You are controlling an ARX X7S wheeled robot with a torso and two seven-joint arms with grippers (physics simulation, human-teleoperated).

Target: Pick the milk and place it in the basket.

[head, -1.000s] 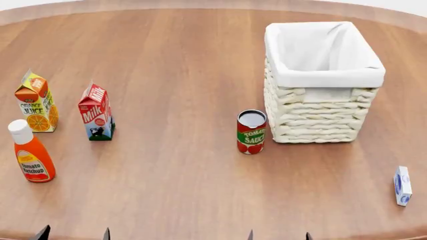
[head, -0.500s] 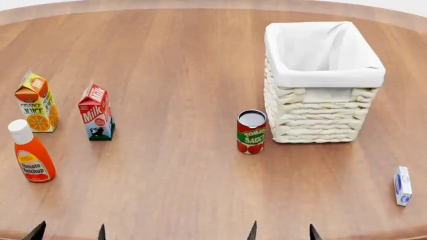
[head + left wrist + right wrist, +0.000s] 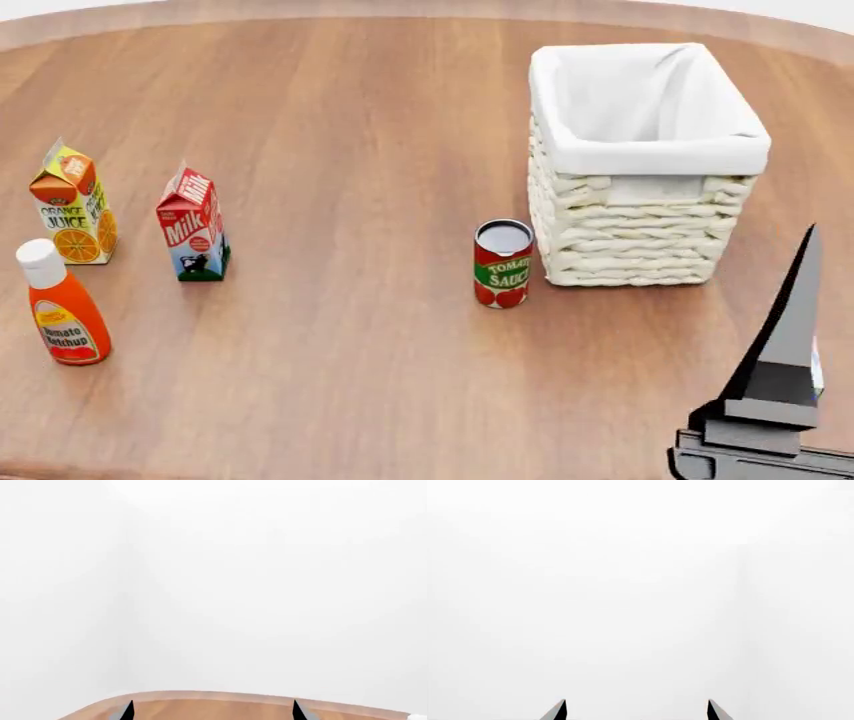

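The milk (image 3: 192,224) is standing upright on the desk (image 3: 360,130), well apart from the basket (image 3: 643,165). Both hands are showing spread, empty fingertips. The approaching hand should be closing squarely across the carton's sides, clear of the orange juice (image 3: 72,203).

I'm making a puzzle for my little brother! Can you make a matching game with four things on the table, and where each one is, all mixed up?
Things:
1. milk
2. tomato sauce can
3. ketchup bottle
4. orange juice carton

Places, as seen from the head view:
A. nearest the table's near edge, at the far left
B. just left of the basket's front
C. between the orange juice carton and the can
D. behind the ketchup bottle, left of the milk

Pairs: 1-C, 2-B, 3-A, 4-D
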